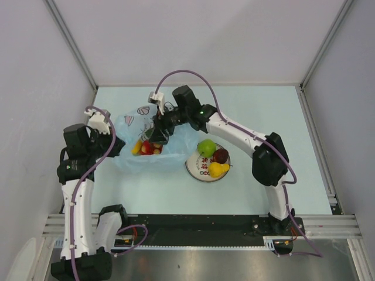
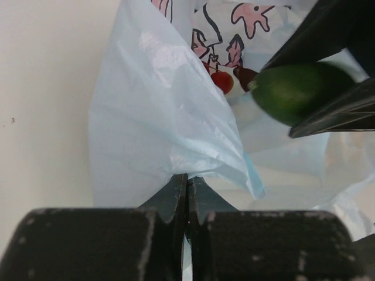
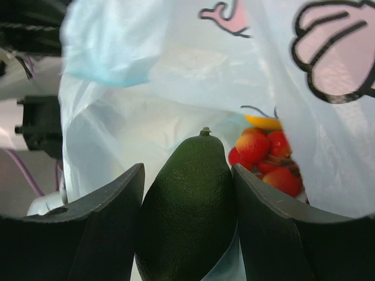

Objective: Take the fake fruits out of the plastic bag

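Observation:
The light-blue plastic bag (image 1: 149, 143) lies left of centre, its mouth open. My right gripper (image 1: 158, 136) reaches into it and is shut on a dark green avocado (image 3: 187, 205), which also shows in the left wrist view (image 2: 296, 91). Red berries (image 3: 263, 158) and a yellow piece (image 3: 262, 122) lie deeper in the bag; the berries also show from above (image 1: 146, 147). My left gripper (image 2: 187, 187) is shut on the bag's edge (image 2: 170, 134) at its left side (image 1: 111, 137). A green apple (image 1: 206, 146), a dark red fruit (image 1: 221, 155) and a yellow fruit (image 1: 218, 169) sit on the plate.
The round white plate (image 1: 196, 170) with red lettering sits just right of the bag. Grey walls enclose the pale table (image 1: 263, 117) on three sides. A black rail (image 1: 199, 222) runs along the near edge.

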{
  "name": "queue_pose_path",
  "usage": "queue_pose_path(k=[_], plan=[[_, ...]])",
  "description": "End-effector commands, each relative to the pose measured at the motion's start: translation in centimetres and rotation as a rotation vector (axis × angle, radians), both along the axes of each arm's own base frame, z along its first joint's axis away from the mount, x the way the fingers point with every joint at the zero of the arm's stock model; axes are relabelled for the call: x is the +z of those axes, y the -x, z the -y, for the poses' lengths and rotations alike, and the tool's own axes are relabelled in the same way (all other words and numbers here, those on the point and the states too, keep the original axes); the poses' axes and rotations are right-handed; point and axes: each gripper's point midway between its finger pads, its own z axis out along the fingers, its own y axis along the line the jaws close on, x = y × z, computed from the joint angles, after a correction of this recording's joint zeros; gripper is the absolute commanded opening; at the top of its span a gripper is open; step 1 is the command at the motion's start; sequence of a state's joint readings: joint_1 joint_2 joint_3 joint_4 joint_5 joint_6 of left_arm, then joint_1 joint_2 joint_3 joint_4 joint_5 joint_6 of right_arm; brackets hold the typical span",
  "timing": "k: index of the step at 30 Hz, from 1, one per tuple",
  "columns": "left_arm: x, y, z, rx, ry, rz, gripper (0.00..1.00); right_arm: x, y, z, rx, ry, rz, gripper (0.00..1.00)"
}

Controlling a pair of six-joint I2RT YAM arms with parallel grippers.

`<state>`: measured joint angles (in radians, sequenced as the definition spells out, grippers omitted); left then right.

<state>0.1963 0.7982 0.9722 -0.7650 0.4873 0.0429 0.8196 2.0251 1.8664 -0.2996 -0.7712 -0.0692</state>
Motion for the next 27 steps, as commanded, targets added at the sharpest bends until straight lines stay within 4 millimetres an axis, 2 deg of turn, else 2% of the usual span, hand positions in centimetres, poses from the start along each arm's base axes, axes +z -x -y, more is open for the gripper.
queue_pose_path(k=[1, 4, 7, 8, 9, 12, 15, 16, 20, 23, 24, 25, 27], plan=[[1.4, -0.1, 0.4, -0.003, 0.040, 0.035, 0.04, 1.0, -1.6, -2.5, -0.045, -0.105, -0.099, 0.36], [2.3, 0.2, 0.2, 0.003, 0.033, 0.044, 0.04, 3.0, -4.3, -4.7, -0.117, -0.178, -0.107, 0.36], [3.1, 0.5, -0.1, 0.014, 0.018, 0.056, 0.03, 6.9, -6.0, -6.5, -0.129, -0.298, -0.086, 0.40], [3.2, 0.6, -0.1, 0.016, 0.018, 0.054, 0.03, 7.9, -6.4, -6.6, -0.130, -0.329, -0.085, 0.41], [3.6, 0.7, -0.2, 0.021, 0.013, 0.063, 0.03, 10.2, -6.6, -6.6, -0.131, -0.397, -0.116, 0.42], [4.1, 0.8, -0.5, 0.040, 0.014, 0.077, 0.02, 13.4, -6.8, -5.9, -0.148, -0.468, -0.117, 0.44], [4.1, 0.7, -1.0, 0.065, 0.019, 0.076, 0.03, 16.0, -5.0, -4.5, -0.107, -0.517, -0.190, 0.45], [4.1, 0.7, -1.2, 0.073, 0.020, 0.076, 0.02, 16.4, -4.3, -4.1, -0.097, -0.516, -0.246, 0.45], [3.9, 0.5, -1.4, 0.081, 0.029, 0.070, 0.02, 18.5, -1.8, -3.5, 0.003, -0.554, -0.251, 0.46], [3.9, 0.4, -1.5, 0.082, 0.032, 0.069, 0.01, 19.5, -2.0, -3.6, 0.017, -0.583, -0.231, 0.51], [3.9, 0.3, -1.6, 0.084, 0.034, 0.067, 0.02, 19.1, -2.4, -3.8, 0.008, -0.576, -0.247, 0.61], [4.0, 0.3, -1.6, 0.086, 0.034, 0.065, 0.01, 18.9, -2.5, -3.9, 0.012, -0.570, -0.260, 0.62], [4.1, 0.2, -1.6, 0.087, 0.033, 0.068, 0.01, 16.9, -2.2, -4.3, 0.049, -0.531, -0.225, 0.59]])
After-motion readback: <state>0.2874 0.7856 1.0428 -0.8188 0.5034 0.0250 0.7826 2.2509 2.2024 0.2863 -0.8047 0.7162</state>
